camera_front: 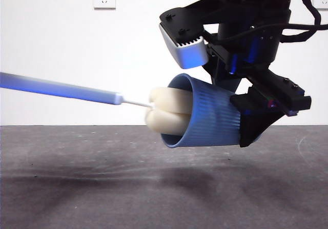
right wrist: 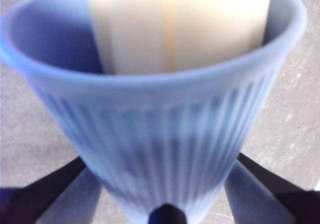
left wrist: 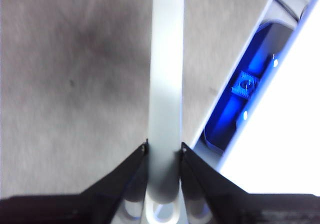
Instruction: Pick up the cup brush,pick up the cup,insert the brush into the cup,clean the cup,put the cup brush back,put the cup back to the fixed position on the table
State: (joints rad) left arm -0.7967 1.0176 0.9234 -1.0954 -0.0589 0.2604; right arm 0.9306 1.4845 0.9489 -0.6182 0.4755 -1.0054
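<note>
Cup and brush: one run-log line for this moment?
left gripper: holds cup brush | right gripper: holds cup sideways above table | sponge partly inside

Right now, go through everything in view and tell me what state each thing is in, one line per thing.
cup: lifted off the table, tipped on its side, mouth toward the brush.
cup brush: held level, sponge head partly inside the cup's mouth.
left gripper: shut on the brush handle.
right gripper: shut on the cup near its base.
table: bare beneath both.

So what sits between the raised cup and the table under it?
Nothing: in the front view the cup, held on its side by the right tool, hangs over bare table; only its shadow lies there.
</note>
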